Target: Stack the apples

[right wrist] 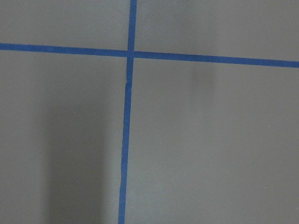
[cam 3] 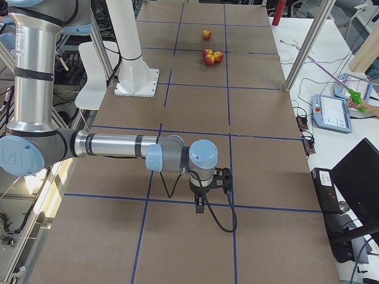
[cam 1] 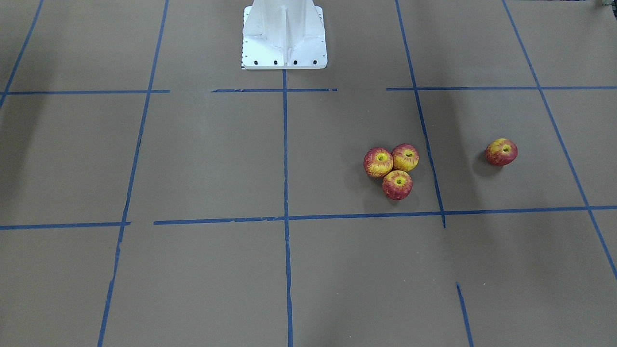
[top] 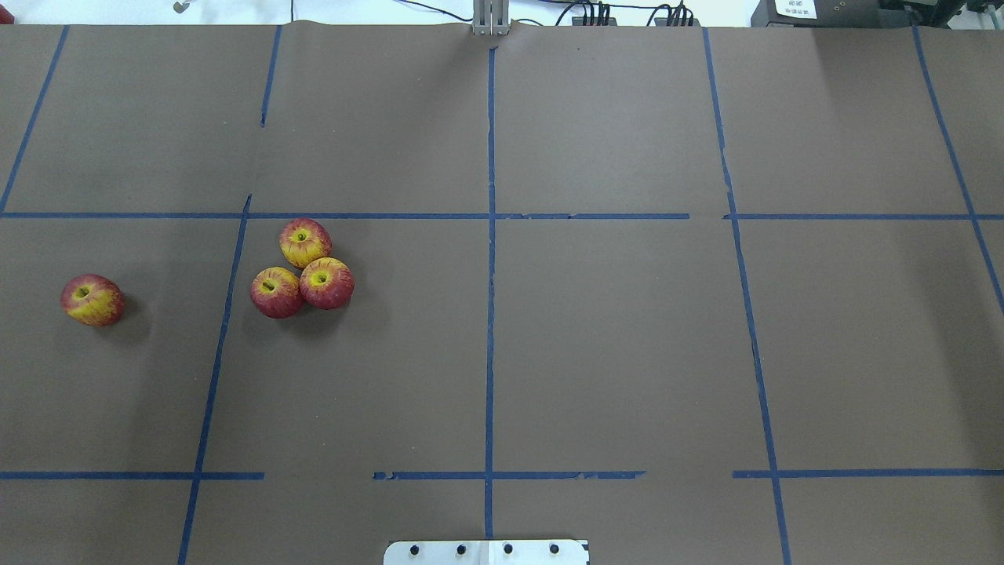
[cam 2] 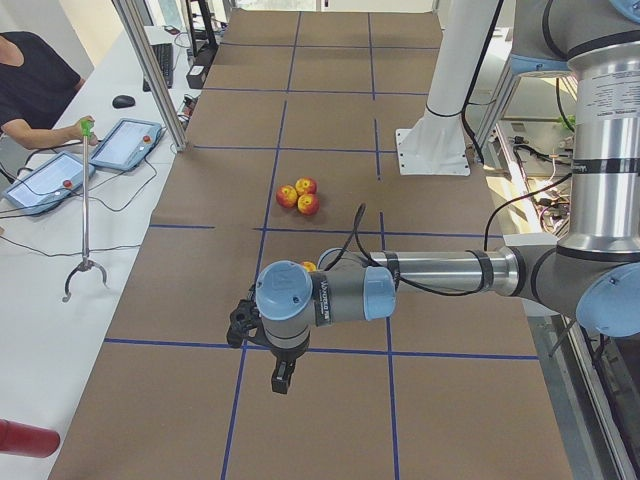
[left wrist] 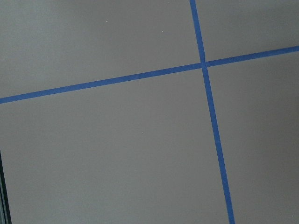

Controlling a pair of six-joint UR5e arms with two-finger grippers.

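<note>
At the robot's far left, the left end effector [cam 2: 283,378] hangs above the brown worktop [top: 612,345], close to a crossing of the blue tape lines [top: 490,314]. It shows only in the side camera, so I cannot tell how far open it is, but it holds nothing. Its wrist camera takes in only brown paper and tape.

Next comes the lone apple [top: 92,300], alone in its own grid square with its yellow-green stem dimple tilted upward. From the left end of the worktop it is mostly hidden behind the left arm's wrist.

Across one tape line to the right sits the cluster of three apples [top: 303,271], pressed together in a triangle. Two of them lie side by side nearer the robot and the third lies just beyond them. All four apples rest directly on the worktop, and the lone one is well apart from the cluster.

The white base plate [top: 486,552] sits at the middle, on the robot's edge of the worktop.

At the far right, the right end effector [cam 3: 201,206] hangs over the worktop just above a tape line. It too shows only from the side, so I cannot tell its opening, but it is empty.
</note>
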